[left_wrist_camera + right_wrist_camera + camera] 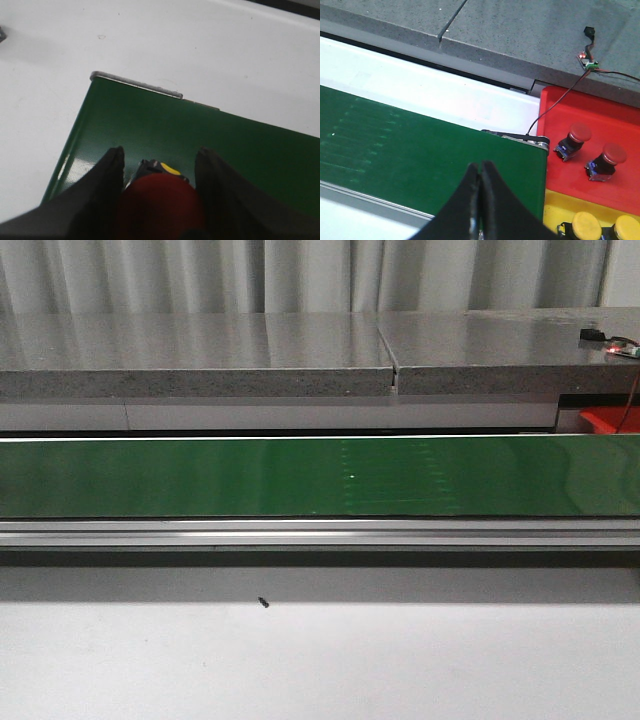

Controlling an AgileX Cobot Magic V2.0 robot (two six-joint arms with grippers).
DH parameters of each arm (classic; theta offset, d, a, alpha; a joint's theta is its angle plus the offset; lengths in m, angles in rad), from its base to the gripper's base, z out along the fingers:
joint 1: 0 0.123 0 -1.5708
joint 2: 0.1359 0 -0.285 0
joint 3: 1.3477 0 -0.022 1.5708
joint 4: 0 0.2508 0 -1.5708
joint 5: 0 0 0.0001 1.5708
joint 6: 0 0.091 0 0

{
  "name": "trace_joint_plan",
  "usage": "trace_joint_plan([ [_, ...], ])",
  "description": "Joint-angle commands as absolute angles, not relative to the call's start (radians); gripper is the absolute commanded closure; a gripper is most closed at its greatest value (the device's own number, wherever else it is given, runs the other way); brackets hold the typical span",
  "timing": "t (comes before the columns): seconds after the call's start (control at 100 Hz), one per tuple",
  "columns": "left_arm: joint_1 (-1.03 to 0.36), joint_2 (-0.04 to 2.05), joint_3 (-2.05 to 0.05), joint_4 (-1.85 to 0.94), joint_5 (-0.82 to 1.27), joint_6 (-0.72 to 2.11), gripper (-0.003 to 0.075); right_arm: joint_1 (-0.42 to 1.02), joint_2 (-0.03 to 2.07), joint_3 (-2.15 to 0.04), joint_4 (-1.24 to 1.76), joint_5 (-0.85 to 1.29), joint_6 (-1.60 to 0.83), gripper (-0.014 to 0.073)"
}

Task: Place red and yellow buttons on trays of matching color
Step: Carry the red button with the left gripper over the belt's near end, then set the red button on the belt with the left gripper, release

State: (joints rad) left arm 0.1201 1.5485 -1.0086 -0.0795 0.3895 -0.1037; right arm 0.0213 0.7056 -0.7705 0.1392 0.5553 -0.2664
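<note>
A long green conveyor belt (300,477) runs across the front view in a metal frame, with a white table (320,660) before it and grey stone slabs (200,355) behind, backed by pale curtains (300,275). A small dark speck (263,602) lies on the white surface near the belt's frame.

The left end effector (159,165) sits over a corner of the belt, its fingers (111,170) pinching a red button (160,205) whose body shows a yellow patch.

The right end effector (480,175) hangs over the belt's other end, fingers pressed together on nothing. Just beyond that end lies a red tray (560,105) holding two red buttons (575,137), and touching its near edge a yellow tray (555,205) with two yellow buttons (585,226). A thin wire (555,102) trails across the red tray from a small circuit board (587,60) on the slab.
</note>
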Motion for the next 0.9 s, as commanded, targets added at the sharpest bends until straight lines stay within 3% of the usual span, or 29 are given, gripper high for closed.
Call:
trace_joint_plan([
  [0.0, 0.114, 1.533, -1.033, -0.101, 0.33, -0.102, 0.0599, 0.023, 0.703, -0.795, 0.135, 0.489, -0.273, 0.0662],
  [0.21, 0.114, 1.539, -1.033, -0.121, 0.333, -0.102, 0.0591, 0.023, 0.703, -0.795, 0.135, 0.489, -0.273, 0.0662],
  [0.3, 0.114, 1.539, -1.033, -0.123, 0.337, -0.102, 0.0546, 0.023, 0.703, -0.795, 0.135, 0.489, -0.273, 0.0662],
  [0.37, 0.114, 1.539, -1.033, -0.123, 0.338, -0.102, 0.0457, 0.023, 0.703, -0.795, 0.135, 0.489, -0.273, 0.0662],
  [0.52, 0.114, 1.533, -1.033, -0.123, 0.338, -0.102, 0.0129, 0.023, 0.703, -0.795, 0.135, 0.489, -0.273, 0.0662],
  [0.59, 0.114, 1.526, -1.033, -0.123, 0.336, -0.102, 0.0031, 0.023, 0.703, -0.795, 0.135, 0.489, -0.273, 0.0662],
  [0.89, 0.114, 1.457, -1.083, -0.125, 0.357, -0.102, 0.0062, 0.023, 0.703, -0.795, 0.135, 0.489, -0.273, 0.0662],
])
